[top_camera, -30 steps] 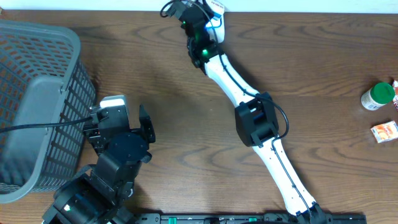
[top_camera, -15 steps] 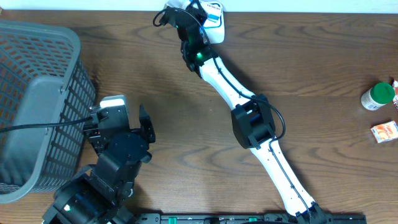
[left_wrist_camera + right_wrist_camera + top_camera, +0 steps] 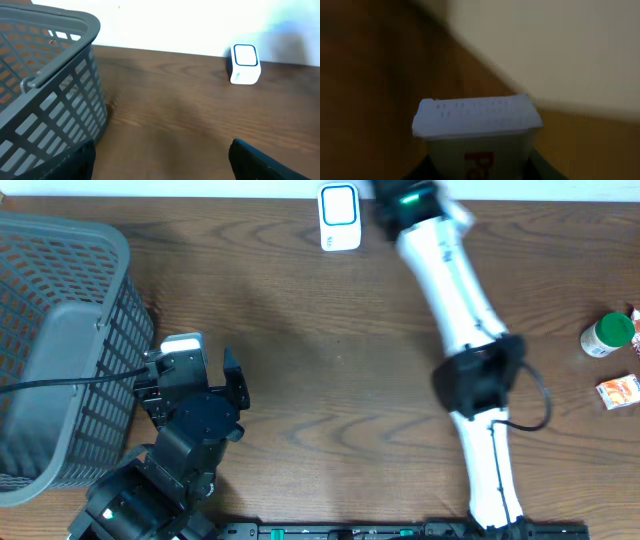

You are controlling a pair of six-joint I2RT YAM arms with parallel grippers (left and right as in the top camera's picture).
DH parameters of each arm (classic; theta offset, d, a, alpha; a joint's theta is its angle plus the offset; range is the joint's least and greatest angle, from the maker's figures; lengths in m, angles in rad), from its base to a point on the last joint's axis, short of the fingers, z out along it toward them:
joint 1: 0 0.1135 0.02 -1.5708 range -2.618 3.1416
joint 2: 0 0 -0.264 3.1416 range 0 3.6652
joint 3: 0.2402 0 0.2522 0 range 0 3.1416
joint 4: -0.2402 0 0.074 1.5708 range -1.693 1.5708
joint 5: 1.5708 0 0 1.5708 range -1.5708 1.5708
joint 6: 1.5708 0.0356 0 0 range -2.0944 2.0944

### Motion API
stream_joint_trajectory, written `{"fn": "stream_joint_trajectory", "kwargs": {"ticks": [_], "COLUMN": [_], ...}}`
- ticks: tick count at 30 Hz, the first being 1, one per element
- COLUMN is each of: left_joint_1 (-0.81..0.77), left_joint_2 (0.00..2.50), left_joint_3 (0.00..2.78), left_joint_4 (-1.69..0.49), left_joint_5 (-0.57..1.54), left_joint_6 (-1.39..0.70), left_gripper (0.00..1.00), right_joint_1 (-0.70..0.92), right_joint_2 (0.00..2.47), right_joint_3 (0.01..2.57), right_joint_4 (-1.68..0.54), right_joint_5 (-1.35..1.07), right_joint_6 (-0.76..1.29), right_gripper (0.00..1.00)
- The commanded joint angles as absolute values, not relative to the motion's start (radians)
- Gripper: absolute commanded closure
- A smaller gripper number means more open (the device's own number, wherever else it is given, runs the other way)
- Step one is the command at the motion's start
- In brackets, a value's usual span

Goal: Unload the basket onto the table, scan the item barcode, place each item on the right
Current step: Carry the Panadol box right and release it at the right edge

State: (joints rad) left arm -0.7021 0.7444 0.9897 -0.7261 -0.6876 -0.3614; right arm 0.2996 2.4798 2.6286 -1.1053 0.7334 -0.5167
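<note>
The box (image 3: 479, 131), pale blue on its top face with red lettering lower down, sits between the fingers of the right gripper (image 3: 480, 167), which is closed on its sides. The right wrist view is blurred, so the print on the box cannot be read. In the overhead view the right arm (image 3: 450, 275) reaches up to the far edge of the bench (image 3: 300, 390). Its end lies just right of the scanner (image 3: 339, 218), and the box itself cannot be made out there. The scanner is a small white unit with a blue-rimmed face, standing at the far edge of the bench; the left wrist view shows it too (image 3: 245, 64).

The left gripper (image 3: 161, 150) hangs high over the left part of the bench with its fingers spread wide and nothing between them. Just to its left stands a grey slatted basket (image 3: 60, 330). Well apart, at the right edge, are a green-capped bottle (image 3: 607, 335) and a small orange-and-white packet (image 3: 618, 391).
</note>
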Motion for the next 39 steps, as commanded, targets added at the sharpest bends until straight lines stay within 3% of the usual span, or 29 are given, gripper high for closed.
{"fn": "stream_joint_trajectory", "kwargs": {"ticks": [1,4,11,13,15,16,21,26,33,39], "left_joint_1": [-0.701,-0.701,-0.701,-0.701,-0.701,-0.701,-0.701,-0.701,-0.701,-0.701], "left_joint_2": [0.743,0.743,0.743,0.743,0.743,0.743,0.743,0.743,0.743,0.743], "left_joint_3": [0.994,0.994,0.994,0.994,0.994,0.994,0.994,0.994,0.994,0.994], "left_joint_4": [-0.725,-0.725,-0.725,-0.725,-0.725,-0.725,-0.725,-0.725,-0.725,-0.725], "left_joint_5": [-0.707,-0.707,-0.707,-0.707,-0.707,-0.707,-0.707,-0.707,-0.707,-0.707], "left_joint_6": [-0.352,-0.352,-0.352,-0.352,-0.352,-0.352,-0.352,-0.352,-0.352,-0.352], "left_gripper": [0.14,0.14,0.14,0.14,0.14,0.14,0.14,0.14,0.14,0.14], "right_joint_1": [0.112,-0.083,-0.363,-0.410,-0.433,-0.440,-0.424,-0.356,-0.157,-0.124], "right_joint_2": [2.505,2.506,2.506,2.506,2.496,2.477,2.314,1.983,1.515,1.234], "right_joint_3": [2.600,2.540,2.368,2.367,2.374,2.379,2.410,2.411,2.411,2.411], "right_joint_4": [-1.247,-1.303,-1.274,-1.275,-1.279,-1.284,-1.283,-1.356,-1.455,-1.442], "right_joint_5": [0.544,0.331,0.184,0.029,-0.051,-0.070,-0.159,-0.339,-0.342,-0.310], "right_joint_6": [-0.199,-0.160,-0.049,-0.050,-0.049,-0.049,-0.030,-0.011,-0.015,-0.016], "right_gripper": [0.80,0.80,0.83,0.56,0.23,0.01,0.01,0.01,0.01,0.01]}}
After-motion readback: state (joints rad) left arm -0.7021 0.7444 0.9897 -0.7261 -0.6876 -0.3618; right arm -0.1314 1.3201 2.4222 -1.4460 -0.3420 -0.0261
